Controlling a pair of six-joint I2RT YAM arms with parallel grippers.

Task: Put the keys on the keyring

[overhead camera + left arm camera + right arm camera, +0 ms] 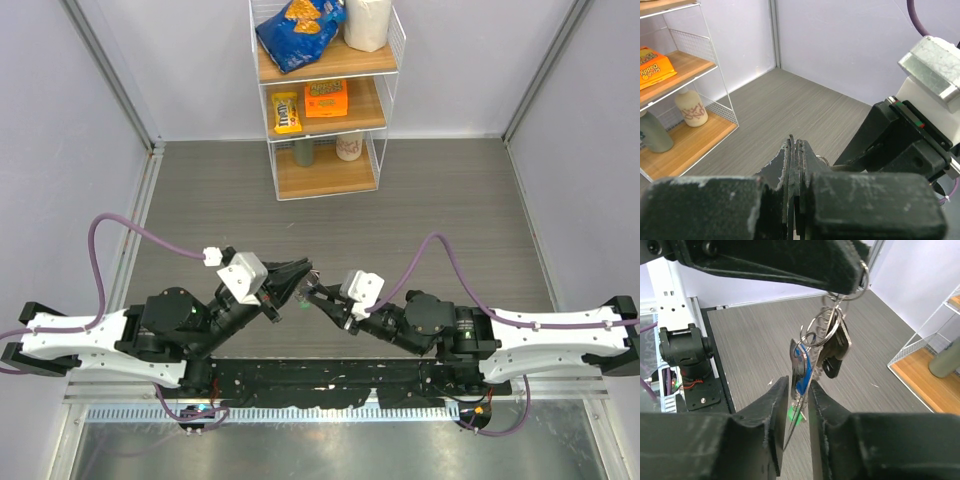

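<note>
1. Desk (450, 200): grey, beneath both arms
2. Left tool (795, 150): closed on keyring (827, 320), raised above desk
3. Right tool (799, 385): jaws narrowed around hanging blue tag (801, 372); grip cannot be told
4. Keys (837, 347): black-headed, dangling from keyring

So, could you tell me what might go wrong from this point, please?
1. The left claw pinches the keyring only at its very tip, so a sideways tug could pull the whole hanging bundle free.
2. The right claw sits around the blue tag, not the black-headed keys, so it may grab the wrong piece.
3. The two claws are nearly nose to nose and could bump.
</note>
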